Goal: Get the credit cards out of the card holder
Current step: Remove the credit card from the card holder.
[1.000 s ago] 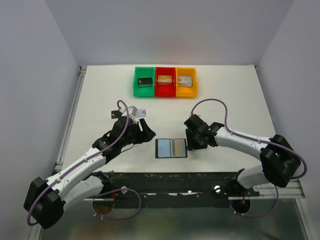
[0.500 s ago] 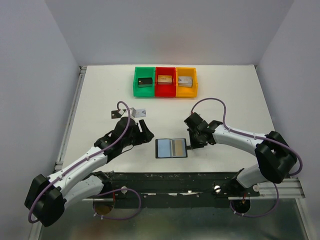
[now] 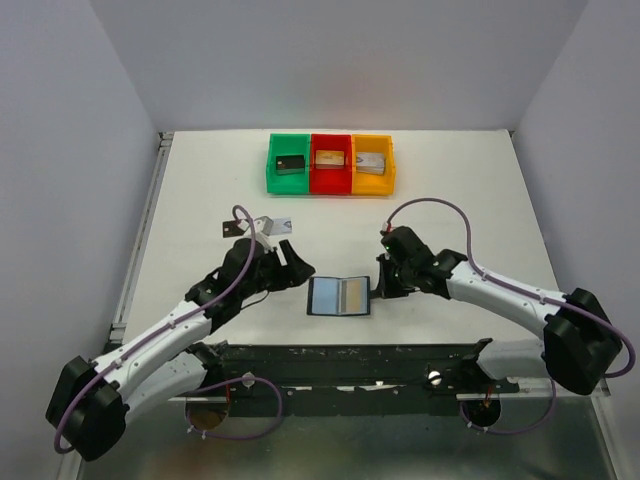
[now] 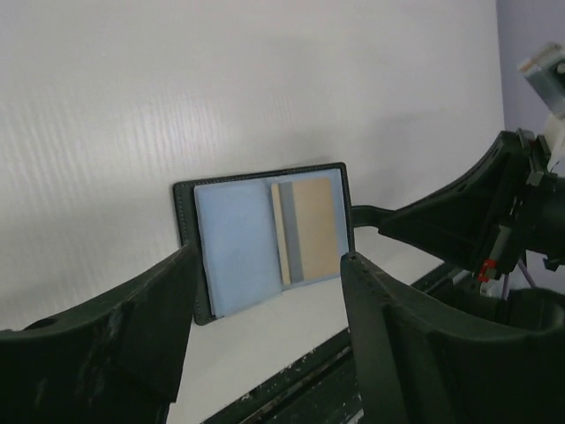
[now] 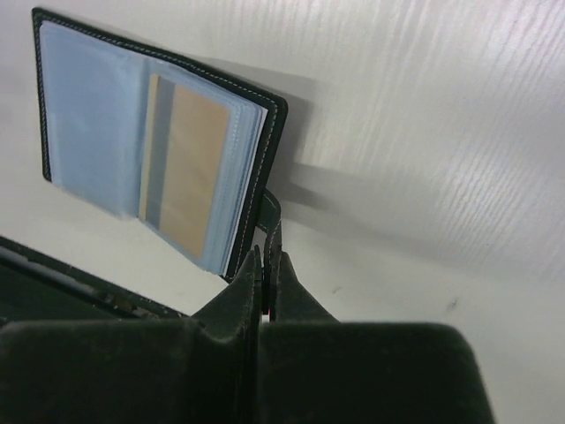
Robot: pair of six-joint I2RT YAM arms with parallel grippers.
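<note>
The card holder (image 3: 340,297) lies open near the table's front edge, blue-grey inner faces up. A tan-gold credit card (image 4: 315,228) shows in its right-hand sleeve (image 5: 190,168), with a grey strip beside it. My right gripper (image 5: 269,256) is shut on the black strap (image 5: 272,216) at the holder's right edge (image 3: 378,290). My left gripper (image 3: 295,265) stands open just left of the holder, its fingers (image 4: 150,300) apart with nothing between them. A silver-grey card (image 3: 283,224) and a small black card (image 3: 229,228) lie flat on the table behind the left arm.
Green (image 3: 289,163), red (image 3: 331,162) and yellow (image 3: 372,162) bins stand in a row at the back, each with a block inside. A black rail (image 3: 350,360) runs along the near edge just in front of the holder.
My right gripper has closed on the holder's strap. The holder has shifted slightly left. My left gripper has opened a little wider.
</note>
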